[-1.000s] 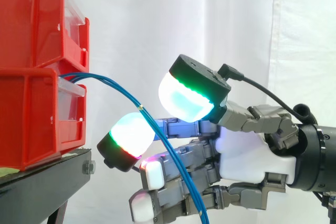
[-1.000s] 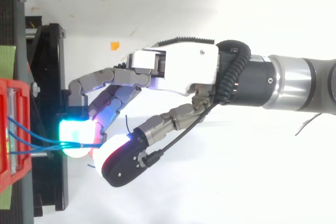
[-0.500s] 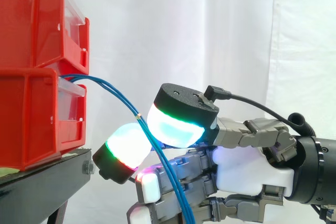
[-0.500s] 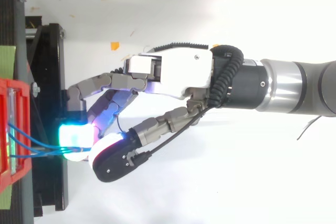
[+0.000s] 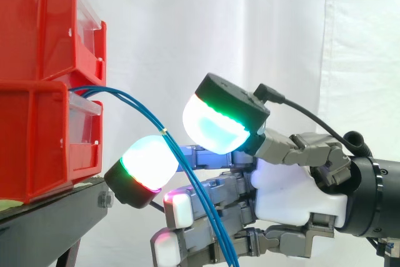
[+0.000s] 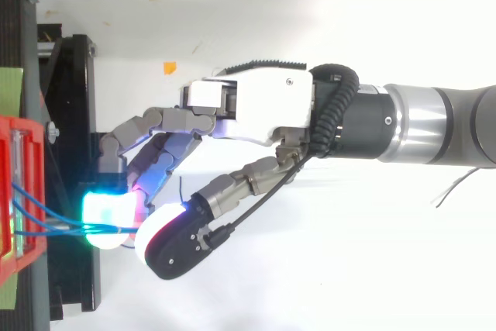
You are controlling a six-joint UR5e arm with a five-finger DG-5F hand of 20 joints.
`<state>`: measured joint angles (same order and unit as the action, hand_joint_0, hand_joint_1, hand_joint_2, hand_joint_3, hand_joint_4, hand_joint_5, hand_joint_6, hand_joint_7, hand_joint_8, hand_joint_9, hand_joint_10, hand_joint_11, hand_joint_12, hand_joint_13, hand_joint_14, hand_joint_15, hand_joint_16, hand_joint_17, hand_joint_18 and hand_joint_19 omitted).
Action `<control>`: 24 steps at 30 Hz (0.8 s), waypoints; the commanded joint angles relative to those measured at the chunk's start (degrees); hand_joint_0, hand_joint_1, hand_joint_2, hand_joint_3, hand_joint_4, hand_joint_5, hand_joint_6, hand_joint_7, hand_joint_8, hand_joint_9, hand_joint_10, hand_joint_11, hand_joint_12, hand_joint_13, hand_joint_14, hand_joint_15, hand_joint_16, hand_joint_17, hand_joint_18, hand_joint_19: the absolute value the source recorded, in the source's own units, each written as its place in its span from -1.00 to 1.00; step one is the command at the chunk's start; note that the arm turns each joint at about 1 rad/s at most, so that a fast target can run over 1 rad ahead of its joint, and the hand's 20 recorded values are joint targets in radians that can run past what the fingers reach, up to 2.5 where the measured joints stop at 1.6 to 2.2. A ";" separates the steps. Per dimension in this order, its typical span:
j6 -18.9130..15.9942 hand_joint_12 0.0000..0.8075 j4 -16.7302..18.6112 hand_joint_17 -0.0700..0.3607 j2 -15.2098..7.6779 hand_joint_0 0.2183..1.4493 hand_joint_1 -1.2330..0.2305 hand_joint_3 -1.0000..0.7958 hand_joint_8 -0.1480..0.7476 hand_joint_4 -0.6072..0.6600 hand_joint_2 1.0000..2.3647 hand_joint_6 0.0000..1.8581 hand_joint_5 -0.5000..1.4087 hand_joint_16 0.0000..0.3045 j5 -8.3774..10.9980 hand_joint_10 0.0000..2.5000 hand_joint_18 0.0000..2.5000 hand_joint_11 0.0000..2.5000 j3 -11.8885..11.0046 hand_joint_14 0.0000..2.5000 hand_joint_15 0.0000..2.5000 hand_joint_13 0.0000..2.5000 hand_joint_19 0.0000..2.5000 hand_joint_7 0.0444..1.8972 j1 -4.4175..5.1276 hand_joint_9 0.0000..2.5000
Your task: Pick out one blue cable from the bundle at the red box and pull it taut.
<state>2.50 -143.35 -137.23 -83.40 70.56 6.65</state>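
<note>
Blue cables (image 5: 164,132) arc from the red bins (image 5: 37,92) at left down toward bottom centre, passing between the glowing pads (image 5: 215,123) of my hand (image 5: 294,186). I hold the pads narrowly apart, not clamped, bracketing the strands so I can pinch one.

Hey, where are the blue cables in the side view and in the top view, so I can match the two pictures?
Side view: the blue cables leave the red bins at left and arc down to bottom centre.
Top view: the blue cables run right from the bins at the left edge to the hand.
Shared landmark: the red bins.
</note>
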 commanded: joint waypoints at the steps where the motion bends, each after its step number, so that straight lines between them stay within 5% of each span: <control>1: -1.00 -0.24 0.00 -0.23 0.03 -0.44 -0.23 -0.44 -0.10 0.02 -1.00 -0.21 -0.62 -0.72 -0.54 -0.98 -0.54 -0.43 -0.16 -0.98 -0.60 -0.31 -0.56 -0.13 -0.06 -0.22; 18: -2.85 -0.23 -0.09 -0.22 -0.06 -0.33 -0.36 -0.13 -0.10 -0.09 -0.97 0.00 -0.65 -0.72 -1.33 -0.98 -0.49 -0.35 -0.78 -0.98 -0.57 -0.29 -0.55 -0.42 -0.06 -0.23; 24: -3.11 -0.22 -0.18 -0.22 -0.06 -0.39 -0.33 -0.37 -0.06 0.01 -0.99 0.00 -0.63 -0.71 -1.85 -0.98 -0.46 -0.34 -0.78 -0.98 -0.57 -0.26 -0.54 -0.37 -0.23 -0.15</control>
<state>-0.46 -143.49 -137.25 -84.93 69.81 6.51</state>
